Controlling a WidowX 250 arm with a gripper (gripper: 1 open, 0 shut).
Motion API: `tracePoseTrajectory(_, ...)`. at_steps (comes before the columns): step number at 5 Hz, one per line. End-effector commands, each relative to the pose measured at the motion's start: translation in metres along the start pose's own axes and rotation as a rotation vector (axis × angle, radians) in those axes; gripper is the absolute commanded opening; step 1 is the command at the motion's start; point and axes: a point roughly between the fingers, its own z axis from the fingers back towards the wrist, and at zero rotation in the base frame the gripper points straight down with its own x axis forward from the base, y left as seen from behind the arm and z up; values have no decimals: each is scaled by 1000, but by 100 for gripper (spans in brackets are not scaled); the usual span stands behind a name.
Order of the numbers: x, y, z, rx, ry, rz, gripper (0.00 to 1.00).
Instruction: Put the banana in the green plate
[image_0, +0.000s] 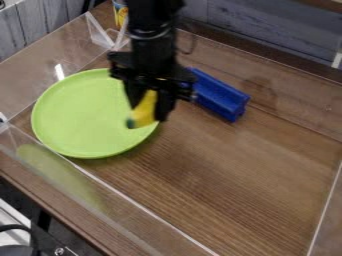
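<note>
The yellow banana (140, 111) hangs in the air over the right part of the green plate (74, 115), its dark tip pointing down toward the plate's rim. My black gripper (146, 97) points straight down and is shut on the banana's upper end. The plate lies flat on the wooden table at the left. The banana's top is partly hidden by the fingers.
A blue rectangular block (214, 93) lies just right of the gripper. A yellow can (123, 12) stands at the back behind the arm. Clear acrylic walls (100, 38) border the table at the back left and along the front edge.
</note>
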Motion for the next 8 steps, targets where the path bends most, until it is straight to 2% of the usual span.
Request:
tracePoseTrajectory(1,3,21,7,9,-48,14,0)
tracePoseTrajectory(4,13,46,-8,28,-18,75,0)
tracePoseTrajectory(7,22,50,-23,42,30,165,0)
tracePoseTrajectory(8,19,54,-32,39,41,195,0)
